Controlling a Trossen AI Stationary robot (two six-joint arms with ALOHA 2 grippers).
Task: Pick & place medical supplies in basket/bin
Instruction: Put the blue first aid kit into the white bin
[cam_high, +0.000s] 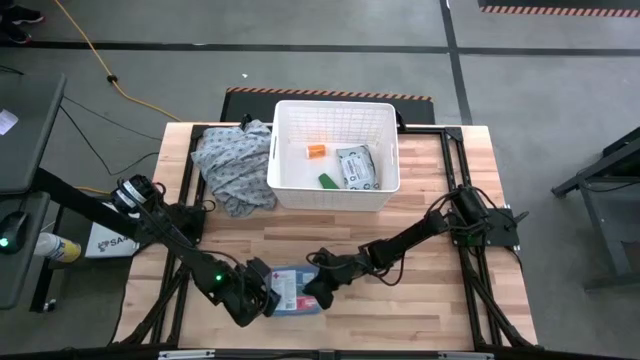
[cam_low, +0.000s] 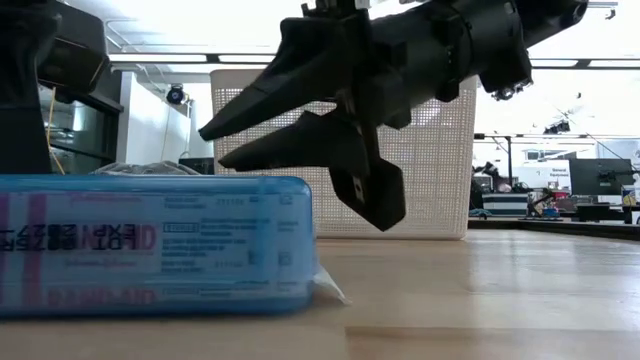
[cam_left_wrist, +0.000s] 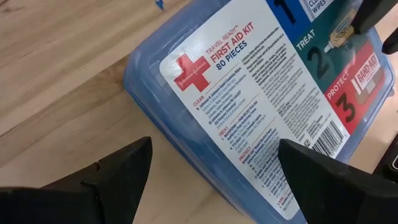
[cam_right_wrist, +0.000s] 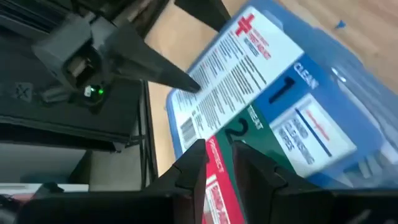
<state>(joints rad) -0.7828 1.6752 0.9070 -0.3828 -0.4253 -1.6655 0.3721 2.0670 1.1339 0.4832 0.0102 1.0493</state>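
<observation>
- While it lies flat at the table's near edge, long axis left-right, the blue flat plastic first-aid box (cam_high: 295, 292) shows its white red-cross label.
- Left gripper (cam_high: 262, 297) straddles its left end, jaws spread, not grasping.
- Right gripper (cam_high: 317, 293) reaches low over its right end, jaws parted slightly.

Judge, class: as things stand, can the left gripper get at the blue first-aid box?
Probably yes. The left gripper is open right at the box, fingers straddling one end; only the right gripper, over the other end, crowds it.
</observation>
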